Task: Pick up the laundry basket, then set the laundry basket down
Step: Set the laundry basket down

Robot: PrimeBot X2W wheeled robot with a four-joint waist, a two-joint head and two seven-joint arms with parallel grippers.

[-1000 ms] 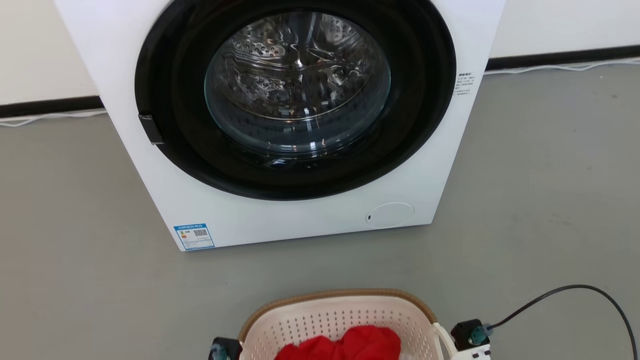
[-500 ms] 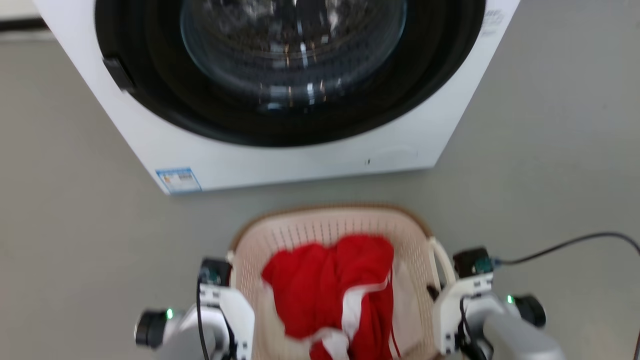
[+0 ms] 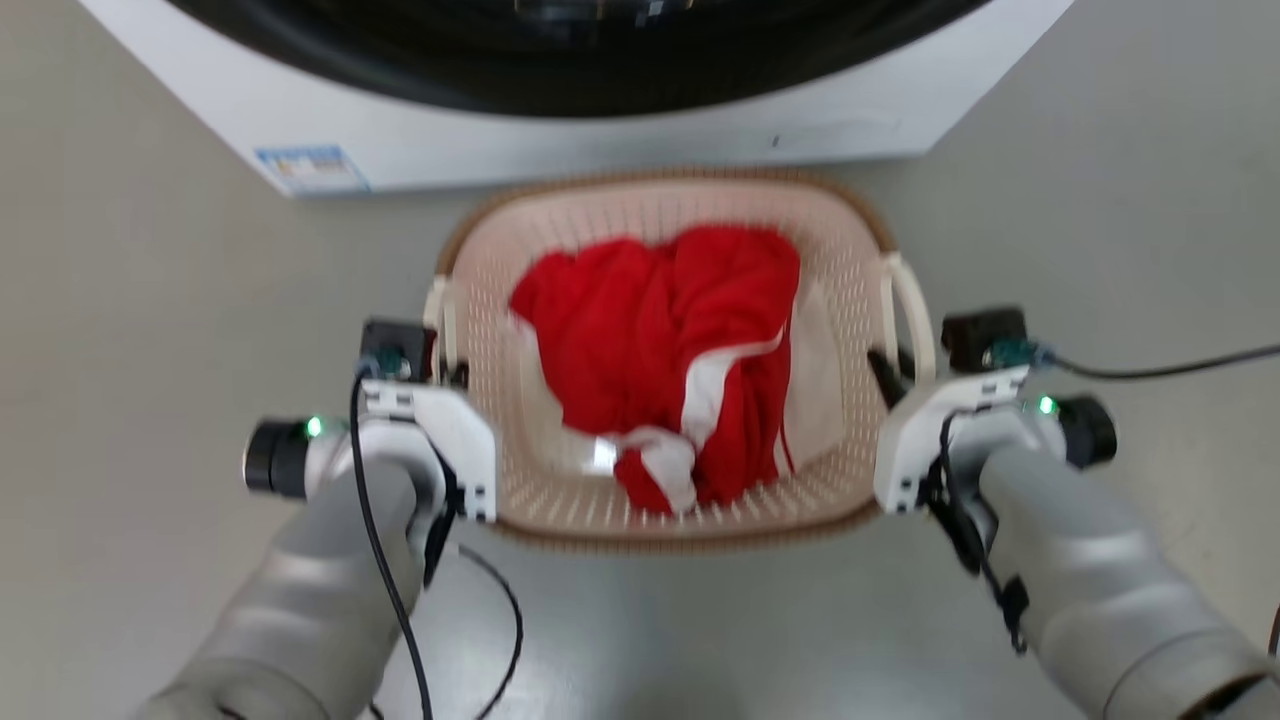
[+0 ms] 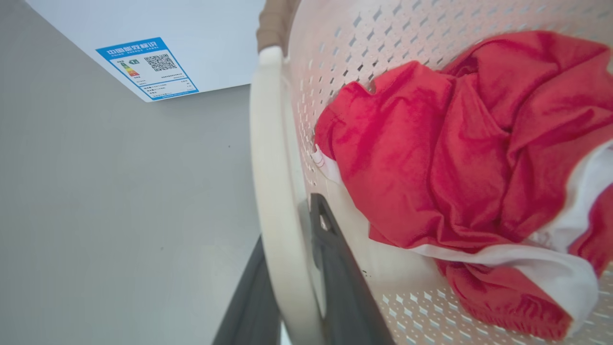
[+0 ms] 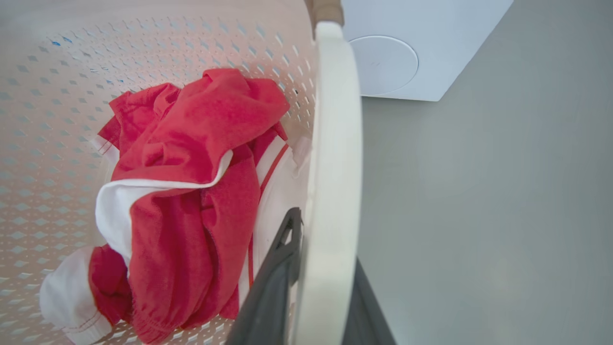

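Squarely between the two arms sits the laundry basket [image 3: 650,215], centre frame in the head view, just below the white washer [image 3: 420,140] and holding a red and white garment [image 3: 640,340]. The left claw [image 3: 440,372] meets its left-frame side and the right claw [image 3: 893,368] its right-frame side, level with each other. In the wrist views each claw pinches a white side handle [image 4: 268,158], one dark finger inside the basket wall, one outside. Setting down likely needs both arms lowering evenly. Whether the base touches the floor [image 3: 150,350] is unclear.
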